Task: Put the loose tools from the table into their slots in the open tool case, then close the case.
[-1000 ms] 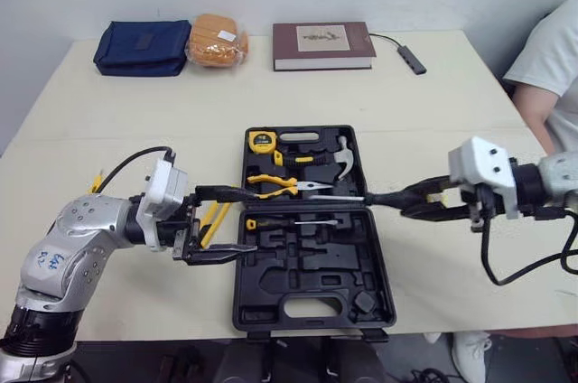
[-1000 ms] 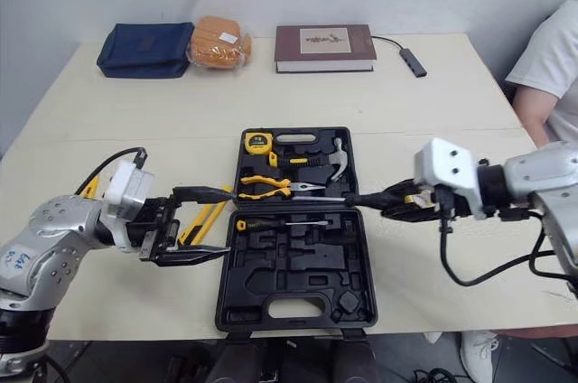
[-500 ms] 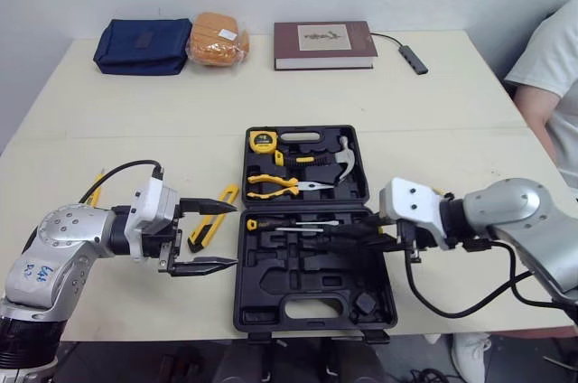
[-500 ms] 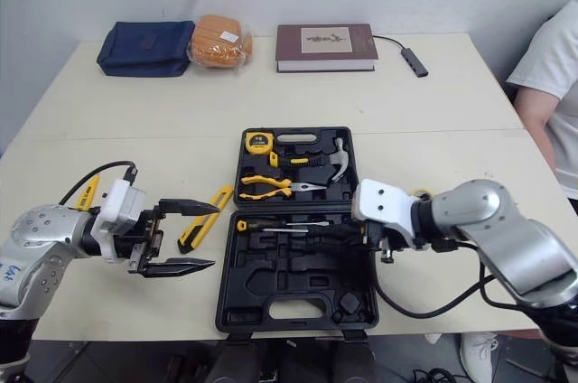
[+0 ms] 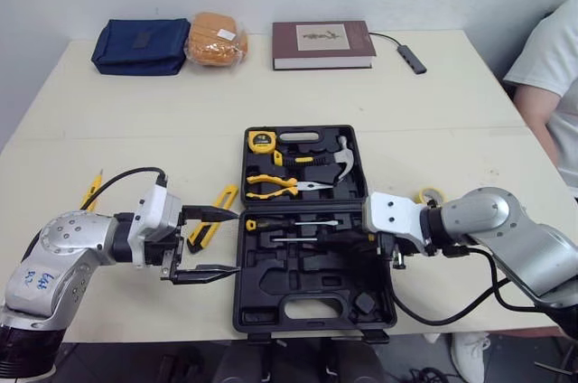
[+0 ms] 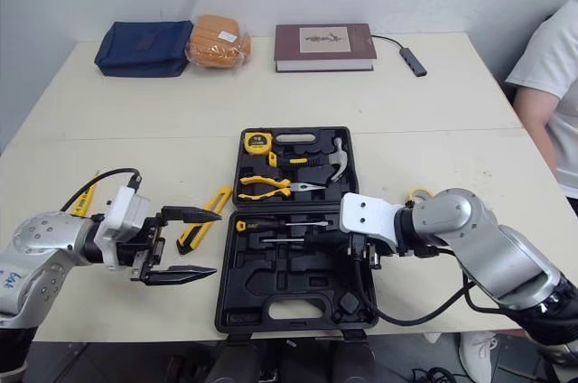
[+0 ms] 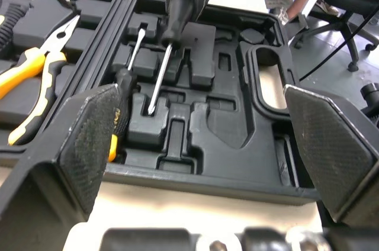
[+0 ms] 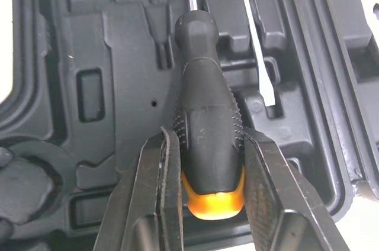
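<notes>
As the right gripper (image 8: 207, 144) clamped the black, orange-capped screwdriver (image 8: 204, 67), its shaft needed lowering level into the black plastic tool case (image 5: 271, 285); the left gripper (image 5: 228, 241) gaped.

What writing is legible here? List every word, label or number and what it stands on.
No text reads clearly.
Book: cover label, too small to read.
Tape measure: face label, blurred.
Bread packet: white sticker, too small to read.

Table (image 5: 135, 121), tool case (image 5: 240, 267), book (image 5: 323, 44), pouch (image 5: 140, 47), knife (image 5: 227, 197)
</notes>
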Controlling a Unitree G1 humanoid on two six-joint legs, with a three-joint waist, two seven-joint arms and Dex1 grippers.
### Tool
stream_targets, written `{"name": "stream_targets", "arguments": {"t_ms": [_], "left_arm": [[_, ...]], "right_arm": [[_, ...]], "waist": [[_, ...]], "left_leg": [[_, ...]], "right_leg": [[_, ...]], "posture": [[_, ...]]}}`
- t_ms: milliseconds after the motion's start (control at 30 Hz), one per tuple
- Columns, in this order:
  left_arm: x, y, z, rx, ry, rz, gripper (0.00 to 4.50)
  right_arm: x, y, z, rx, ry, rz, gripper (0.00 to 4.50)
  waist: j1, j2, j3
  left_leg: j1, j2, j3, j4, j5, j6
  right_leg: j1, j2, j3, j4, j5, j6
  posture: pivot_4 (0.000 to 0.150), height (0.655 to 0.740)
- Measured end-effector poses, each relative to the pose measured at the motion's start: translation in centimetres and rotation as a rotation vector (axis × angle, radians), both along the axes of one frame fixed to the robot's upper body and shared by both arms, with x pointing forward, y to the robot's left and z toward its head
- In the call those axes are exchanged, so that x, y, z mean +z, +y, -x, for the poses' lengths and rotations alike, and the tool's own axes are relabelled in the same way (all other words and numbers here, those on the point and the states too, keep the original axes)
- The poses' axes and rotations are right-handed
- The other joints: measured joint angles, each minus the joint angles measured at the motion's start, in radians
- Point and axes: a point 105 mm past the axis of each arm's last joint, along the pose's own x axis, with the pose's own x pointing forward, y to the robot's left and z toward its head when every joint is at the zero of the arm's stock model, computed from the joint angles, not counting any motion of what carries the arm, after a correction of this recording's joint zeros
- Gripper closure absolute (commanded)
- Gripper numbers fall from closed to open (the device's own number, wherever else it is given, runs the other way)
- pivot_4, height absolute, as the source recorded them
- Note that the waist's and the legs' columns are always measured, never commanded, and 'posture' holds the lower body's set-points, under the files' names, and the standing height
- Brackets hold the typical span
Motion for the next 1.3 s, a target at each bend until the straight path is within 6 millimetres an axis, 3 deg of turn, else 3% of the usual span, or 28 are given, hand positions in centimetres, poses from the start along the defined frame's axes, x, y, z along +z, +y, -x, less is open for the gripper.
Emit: {"name": "stream_targets", "arguments": {"t_ms": [433,500,633,967,1067,1233,1267,1300], "left_arm": [[-0.1,0.0,0.0,0.008,0.01,-0.002,0.0],[-0.1,0.0,0.0,0.014,0.009,-0.002,0.0],[-0.1,0.0,-0.1,0.024,0.008,-0.001,0.0],[-0.6,0.3,0.2,0.037,0.031,0.0,0.0],[-0.7,0.4,0.2,0.038,0.03,0.003,0.0],[-0.6,0.4,0.2,0.028,0.015,0.005,0.0],[-0.6,0.5,0.2,0.029,0.011,0.004,0.0],[-0.6,0.5,0.2,0.026,0.006,0.003,0.0]], "right_arm": [[-0.1,0.4,-0.1,-0.001,0.006,-0.003,3.56],[-0.1,0.4,-0.1,0.0,0.004,-0.001,2.51],[-0.4,0.3,-0.3,0.017,-0.004,0.014,0.97],[3.6,0.0,0.3,0.106,0.002,-0.143,0.97],[4.2,0.7,0.0,0.144,-0.032,-0.272,1.65],[4.4,1.5,-0.8,0.159,-0.055,-0.459,4.09],[4.3,1.6,-1.0,0.167,-0.076,-0.47,4.46],[3.9,1.7,-1.1,0.175,-0.094,-0.478,4.46]], "waist": [[-0.001,0.0,0.0],[-0.001,0.0,0.0],[0.0,0.0,0.0],[0.0,0.0,0.0],[0.0,-0.002,0.001],[0.0,-0.002,0.001],[0.0,-0.002,0.001],[0.0,-0.002,0.001]], "left_leg": [[0.0,0.0,0.0,0.0,0.0,0.0],[0.0,0.0,0.0,0.0,0.0,0.0],[0.0,0.0,0.0,0.0,0.0,0.0],[0.0,0.0,0.0,-0.001,-0.001,0.001],[0.0,0.0,0.0,-0.001,-0.001,0.001],[0.0,0.0,0.0,-0.001,-0.001,0.001],[0.0,0.0,0.0,-0.001,-0.001,0.001],[0.0,0.0,0.0,-0.001,-0.001,0.001]], "right_leg": [[0.0,0.0,0.0,0.0,0.0,0.0],[0.0,0.0,0.0,0.0,0.0,0.0],[0.0,0.0,0.0,-0.001,0.0,0.0],[0.0,0.0,0.0,-0.001,0.0,0.0],[0.001,0.0,0.0,-0.002,0.0,0.0],[0.001,0.0,-0.001,-0.001,0.0,0.0],[0.001,0.0,-0.001,-0.001,0.0,0.0],[0.001,0.0,-0.001,-0.001,0.0,0.0]], "posture": [[0.15,0.74],[0.15,0.74],[0.15,0.74],[0.15,0.74],[0.15,0.74],[0.15,0.74],[0.15,0.74],[0.15,0.74]]}}
